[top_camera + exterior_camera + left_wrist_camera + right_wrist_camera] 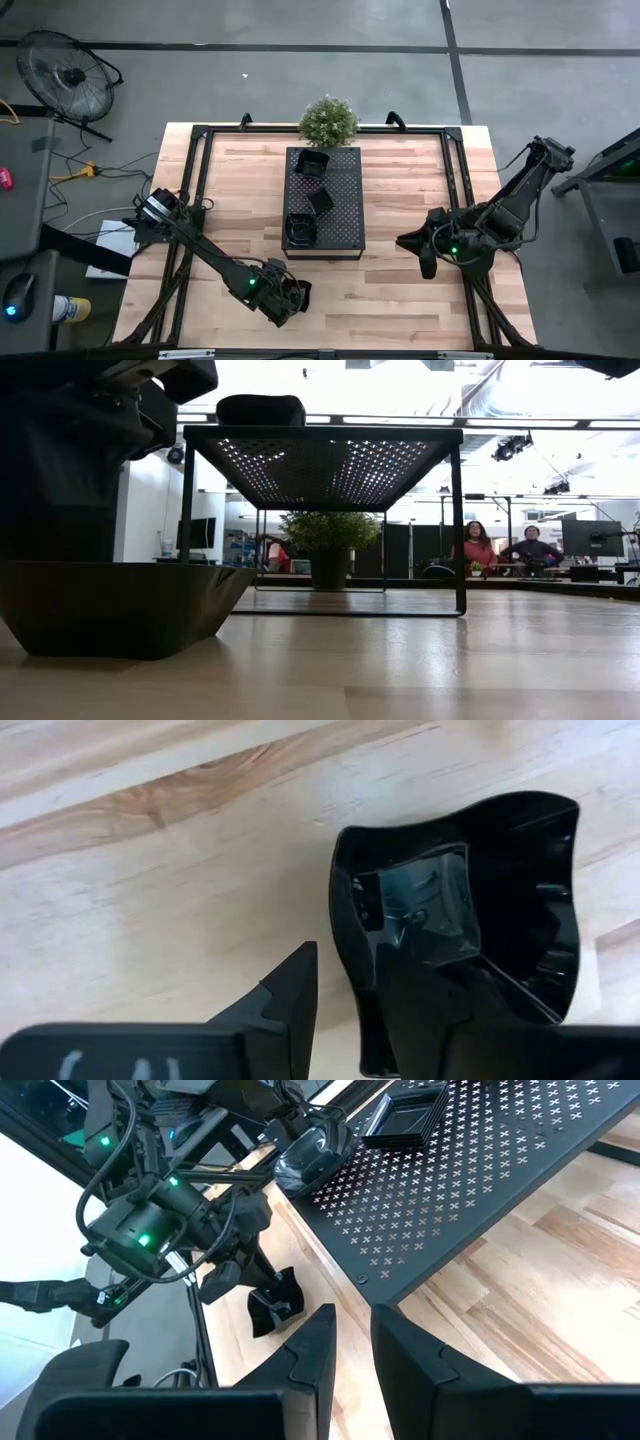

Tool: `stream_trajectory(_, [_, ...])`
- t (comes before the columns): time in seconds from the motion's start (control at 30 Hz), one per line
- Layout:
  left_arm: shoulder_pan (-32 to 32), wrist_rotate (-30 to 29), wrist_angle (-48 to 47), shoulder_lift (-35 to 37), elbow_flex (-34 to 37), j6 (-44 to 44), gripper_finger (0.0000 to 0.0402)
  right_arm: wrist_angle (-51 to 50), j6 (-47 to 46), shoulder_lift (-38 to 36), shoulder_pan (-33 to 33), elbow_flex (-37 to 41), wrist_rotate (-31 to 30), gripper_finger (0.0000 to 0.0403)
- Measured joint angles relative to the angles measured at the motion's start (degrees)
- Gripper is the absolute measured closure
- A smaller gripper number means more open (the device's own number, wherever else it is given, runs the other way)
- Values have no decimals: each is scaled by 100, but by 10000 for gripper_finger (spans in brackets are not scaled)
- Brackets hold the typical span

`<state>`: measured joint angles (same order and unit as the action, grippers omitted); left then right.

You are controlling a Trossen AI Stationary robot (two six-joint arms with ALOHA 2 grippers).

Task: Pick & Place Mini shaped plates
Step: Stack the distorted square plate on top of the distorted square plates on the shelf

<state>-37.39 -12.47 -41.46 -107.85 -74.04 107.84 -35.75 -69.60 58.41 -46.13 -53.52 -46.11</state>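
A glossy black mini shaped plate with a wavy rim (480, 890) is near the table's front edge, left of centre (304, 292), with my left gripper (348, 960) part open astride its rim from above. In the low view this plate (120, 610) looks to sit with its base on the wood. Several more black plates (312, 163) (320, 200) (300, 230) rest on the perforated black tray (345, 215) at the table's centre. My right gripper (415, 245) hangs right of the tray, above the table, its fingers (315, 1350) a narrow gap apart with nothing between them. My left gripper has the plate's side wall (350, 935) between its two fingers, one finger (290, 995) outside the plate and one (430, 1010) inside it. The fingers come from above, pointing steeply down. The plate stays upright, mouth up, its base apparently on the table.
The tray stands on thin legs (460, 520), with open room under it. A potted plant (328, 120) sits at the far edge behind it. Bare wood lies to the left and right of the tray. People sit in the room beyond (478, 545).
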Motion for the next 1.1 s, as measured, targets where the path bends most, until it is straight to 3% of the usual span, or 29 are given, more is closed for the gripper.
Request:
stream_trajectory(0.97, [28, -5, 38, -16, 0, -112, 304, 0, 7, 0, 0, 0, 44, 341])
stream_trajectory(1.1, [28, 20, 35, -16, 0, -113, 322, 0, 37, 0, 0, 0, 27, 341])
